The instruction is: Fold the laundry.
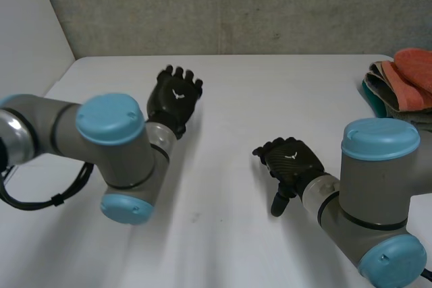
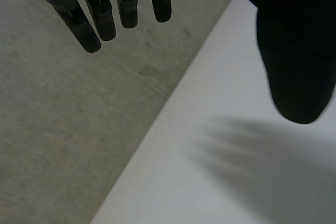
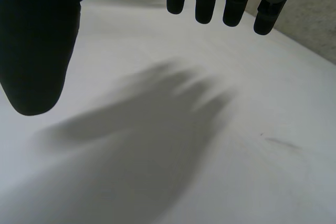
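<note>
A small heap of crumpled laundry, with a coral-orange towel on top and beige and teal cloth bunched under it (how many pieces there are I cannot tell), lies at the far right edge of the white table. It is partly cut off by the border of the head view. Neither hand touches the heap. The black right hand is the nearer of the two, yet it is well apart from the laundry. It is held over the bare table near the middle, on the robot's side. Its right arm, with grey joints and light-blue caps, stands between the robot and the heap. In the right wrist view its fingers hang straight and relaxed, the thumb is set wide of them, and plain table lies under the palm, so the hand is released and holds nothing. The black left hand is farther off, across the table toward its far left part. It ends the left arm, back upward, and reaches toward the grey concrete wall. In the left wrist view its fingers are straight, its thumb stands apart from them, and the table's far edge and the wall lie past the fingertips. This hand too is loose and empty.
</note>
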